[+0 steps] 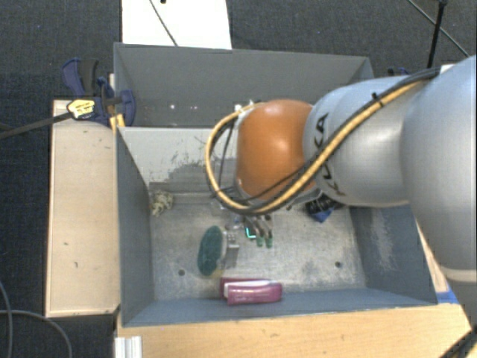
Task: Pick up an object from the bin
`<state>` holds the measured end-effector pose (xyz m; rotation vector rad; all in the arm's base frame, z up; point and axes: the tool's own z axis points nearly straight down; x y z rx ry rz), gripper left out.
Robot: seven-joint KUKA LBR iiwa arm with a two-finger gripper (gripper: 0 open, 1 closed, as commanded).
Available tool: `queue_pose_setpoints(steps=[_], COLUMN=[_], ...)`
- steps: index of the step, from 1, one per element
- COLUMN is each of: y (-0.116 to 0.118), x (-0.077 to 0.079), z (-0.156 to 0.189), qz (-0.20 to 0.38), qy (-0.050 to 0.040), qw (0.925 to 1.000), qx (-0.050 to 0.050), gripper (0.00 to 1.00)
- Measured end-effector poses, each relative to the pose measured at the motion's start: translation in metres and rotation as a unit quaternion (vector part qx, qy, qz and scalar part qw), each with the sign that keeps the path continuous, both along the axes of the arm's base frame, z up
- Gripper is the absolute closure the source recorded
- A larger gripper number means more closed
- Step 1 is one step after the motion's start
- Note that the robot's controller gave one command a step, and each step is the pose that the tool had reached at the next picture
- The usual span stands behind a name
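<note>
Fingers (242, 239) (open or clenched, cannot tell) stand mid-floor, bin (138, 230) walls well apart: one green oval (211, 250) just beside, one pink box (252, 291) near, one blue piece (319, 211) farther.

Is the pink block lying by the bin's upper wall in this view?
No, the pink block lies along the bin's lower wall, below the green oval thing.
</note>
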<state>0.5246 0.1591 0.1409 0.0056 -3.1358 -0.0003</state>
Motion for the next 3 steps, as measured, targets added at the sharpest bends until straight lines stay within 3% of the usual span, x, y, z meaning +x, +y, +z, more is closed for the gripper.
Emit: queue_pose_setpoints(steps=[1, 2, 3], y=[-0.020, -0.020, -0.020], x=[0.003, 0.003, 0.004], z=[-0.071, -0.071, 0.077], qz=[0.108, 0.106, 0.081], qy=[-0.0034, -0.0032, -0.0078], qw=[0.9942, 0.9944, 0.9966], qx=[0.000, 0.001, 0.001], gripper=[0.00, 1.00, 1.00])
